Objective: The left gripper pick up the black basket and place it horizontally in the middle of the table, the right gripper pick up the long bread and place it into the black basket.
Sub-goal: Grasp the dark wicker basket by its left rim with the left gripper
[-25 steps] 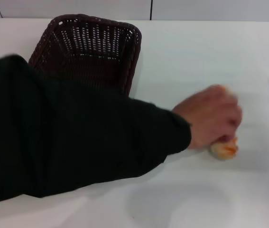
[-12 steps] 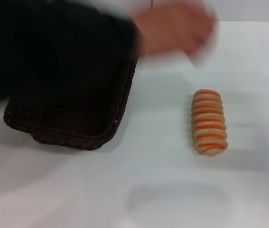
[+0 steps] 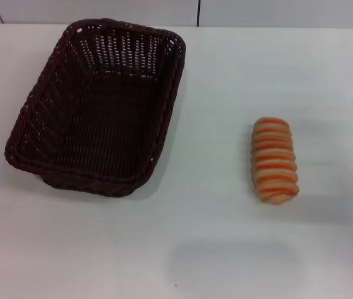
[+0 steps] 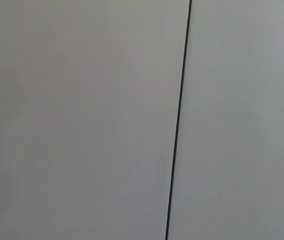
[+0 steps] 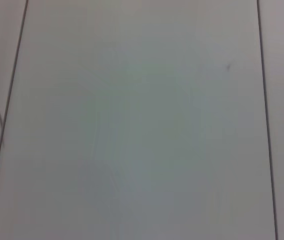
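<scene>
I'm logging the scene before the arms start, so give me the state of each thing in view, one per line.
black basket: upright, open side up, empty, on the table's left part, long side running away from the robot.
long bread: lying flat on the table, right of the basket, apart from it, not gripped.
Left gripper, right gripper: not in view.

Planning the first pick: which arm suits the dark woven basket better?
Left. The dark brown-black woven wicker basket sits on the white table's left side; the striped oblong bread loaf lies to the right. Neither gripper is in view.
</scene>
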You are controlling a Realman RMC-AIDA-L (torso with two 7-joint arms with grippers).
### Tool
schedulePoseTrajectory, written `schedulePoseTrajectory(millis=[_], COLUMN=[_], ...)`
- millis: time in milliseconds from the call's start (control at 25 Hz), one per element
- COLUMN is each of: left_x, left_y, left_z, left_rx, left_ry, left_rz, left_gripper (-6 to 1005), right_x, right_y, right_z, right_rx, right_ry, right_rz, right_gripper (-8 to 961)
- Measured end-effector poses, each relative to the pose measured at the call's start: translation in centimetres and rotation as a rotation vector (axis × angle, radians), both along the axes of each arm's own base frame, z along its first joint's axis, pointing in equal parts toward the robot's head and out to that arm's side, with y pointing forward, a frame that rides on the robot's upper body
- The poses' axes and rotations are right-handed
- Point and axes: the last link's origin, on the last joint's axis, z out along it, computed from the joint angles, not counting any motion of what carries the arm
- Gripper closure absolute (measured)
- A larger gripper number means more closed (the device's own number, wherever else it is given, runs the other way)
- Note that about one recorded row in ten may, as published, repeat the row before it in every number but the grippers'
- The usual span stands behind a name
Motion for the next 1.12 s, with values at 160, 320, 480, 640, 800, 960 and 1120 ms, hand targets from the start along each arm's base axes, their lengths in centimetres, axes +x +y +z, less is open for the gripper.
schedulePoseTrajectory(millis=[160,320,480,640,800,960,1120], left_x=[0.07,0.15,0.21,0.21,0.33,0.29,0.43], left_y=[0.07,0.16,0.28,0.27,0.31,0.26,0.21], left_z=[-0.01,-0.07,-0.30,-0.36,-0.60,-0.75,-0.71], left_rx=[0.000,-0.002,-0.008,-0.010,-0.021,-0.025,-0.026], left_ry=[0.000,-0.002,-0.008,-0.014,-0.014,-0.021,-0.054], left_rz=[-0.003,-0.006,-0.006,-0.006,-0.012,-0.009,-0.025], left_gripper=[255,256,257,258,259,260,261], right_x=[-0.10,-0.22,-0.35,-0.27,-0.22,-0.19,-0.22], right_y=[0.15,0.32,0.45,0.37,0.33,0.33,0.38], right_z=[-0.03,-0.06,-0.07,-0.08,-0.08,-0.06,-0.05], right_rx=[-0.002,-0.005,-0.005,-0.006,-0.005,-0.006,-0.006], right_ry=[0.000,0.000,0.000,0.001,0.001,0.001,-0.001], right_rz=[0.002,0.004,0.008,0.005,0.004,0.003,0.004], right_gripper=[302,302,301,301,301,301,301])
